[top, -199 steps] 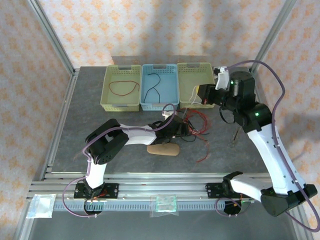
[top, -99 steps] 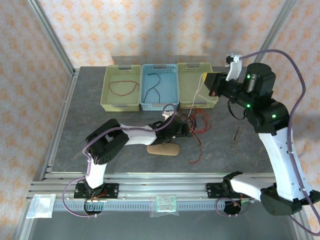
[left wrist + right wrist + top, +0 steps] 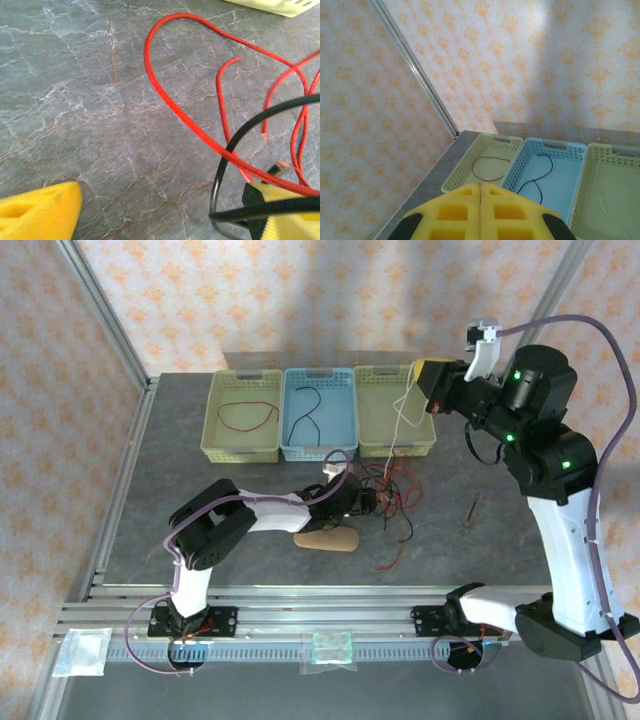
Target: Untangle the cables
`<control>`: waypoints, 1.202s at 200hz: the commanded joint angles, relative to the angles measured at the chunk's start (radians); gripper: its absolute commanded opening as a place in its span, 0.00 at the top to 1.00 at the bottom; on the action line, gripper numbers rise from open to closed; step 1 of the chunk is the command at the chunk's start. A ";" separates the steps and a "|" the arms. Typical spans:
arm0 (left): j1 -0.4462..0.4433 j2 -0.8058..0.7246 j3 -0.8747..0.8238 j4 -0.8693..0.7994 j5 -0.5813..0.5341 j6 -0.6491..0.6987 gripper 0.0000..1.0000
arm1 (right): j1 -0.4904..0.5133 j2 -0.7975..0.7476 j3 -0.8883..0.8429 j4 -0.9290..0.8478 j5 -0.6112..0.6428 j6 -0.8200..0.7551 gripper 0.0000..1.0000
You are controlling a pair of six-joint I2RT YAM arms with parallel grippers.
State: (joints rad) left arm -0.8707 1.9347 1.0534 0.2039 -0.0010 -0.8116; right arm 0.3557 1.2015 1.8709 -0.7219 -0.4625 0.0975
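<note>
Cables [image 3: 392, 490] tangled on the tabletop [image 3: 180, 480].
Left gripper [image 3: 369, 502], frame centre, spread over the tangle; right gripper [image 3: 425, 375], upper right, pressed together, pinching a white cable [image 3: 401, 418].

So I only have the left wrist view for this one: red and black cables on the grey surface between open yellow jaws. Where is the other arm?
Observer: The right gripper is raised above the rightmost basket, jaws shut.
Reviewer: Is it holding anything?
Observer: It looks so: a white cable hangs from it down into the tangle beside the left gripper.
Reviewer: Is anything sorted yet?
Observer: Yes, a red cable lies looped in the left basket.
</note>
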 commanded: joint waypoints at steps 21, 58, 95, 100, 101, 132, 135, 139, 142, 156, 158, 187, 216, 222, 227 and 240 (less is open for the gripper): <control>-0.021 -0.256 -0.211 0.140 -0.058 0.090 0.13 | 0.003 0.007 0.018 0.017 0.024 -0.025 1.00; -0.039 -0.488 -0.348 0.165 -0.075 0.216 0.09 | 0.004 -0.016 -0.056 0.053 0.028 -0.013 1.00; -0.037 -0.638 -0.399 0.100 -0.157 0.282 0.08 | 0.004 -0.017 -0.113 0.071 0.014 -0.005 1.00; -0.036 -0.657 -0.406 0.111 -0.155 0.293 0.08 | 0.003 -0.016 -0.121 0.073 0.010 -0.003 1.00; -0.036 -0.661 -0.408 0.114 -0.155 0.294 0.07 | 0.004 -0.016 -0.123 0.073 0.009 -0.004 1.00; 0.021 -0.703 -0.386 0.155 -0.049 0.336 0.05 | 0.003 -0.016 -0.168 0.082 -0.004 0.002 1.00; 0.032 -0.701 -0.379 0.154 -0.035 0.337 0.05 | 0.003 -0.017 -0.171 0.085 -0.004 0.004 1.00; 0.043 -0.694 -0.372 0.151 -0.022 0.337 0.05 | 0.003 -0.016 -0.179 0.089 -0.005 0.007 1.00; 0.051 -0.689 -0.365 0.148 -0.013 0.336 0.05 | 0.004 -0.016 -0.180 0.092 -0.004 0.009 1.00; 0.091 -0.652 -0.329 0.138 0.054 0.337 0.05 | 0.003 -0.016 -0.195 0.104 0.008 0.021 1.00; 0.097 -0.645 -0.323 0.136 0.066 0.337 0.05 | 0.003 -0.017 -0.196 0.104 0.010 0.022 1.00; 0.157 -0.570 -0.233 0.066 0.126 0.328 0.05 | 0.004 -0.005 -0.197 0.096 0.045 0.054 1.00; 0.213 -0.519 -0.120 -0.073 0.155 0.367 0.05 | 0.004 0.013 -0.214 0.076 0.061 0.072 1.00; 0.213 -0.519 -0.107 -0.089 0.130 0.393 0.05 | 0.003 0.008 -0.225 0.087 0.053 0.075 1.00; 0.213 -0.518 -0.098 -0.104 0.106 0.415 0.05 | 0.004 0.005 -0.234 0.096 0.045 0.078 1.00; 0.209 -0.503 -0.057 -0.164 0.023 0.494 0.05 | 0.004 0.002 -0.247 0.108 0.027 0.086 1.00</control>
State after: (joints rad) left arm -0.6586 1.4208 0.9176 0.1669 0.1116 -0.4484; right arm 0.3557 1.2095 1.6501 -0.6571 -0.4252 0.1574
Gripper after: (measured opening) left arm 0.950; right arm 0.042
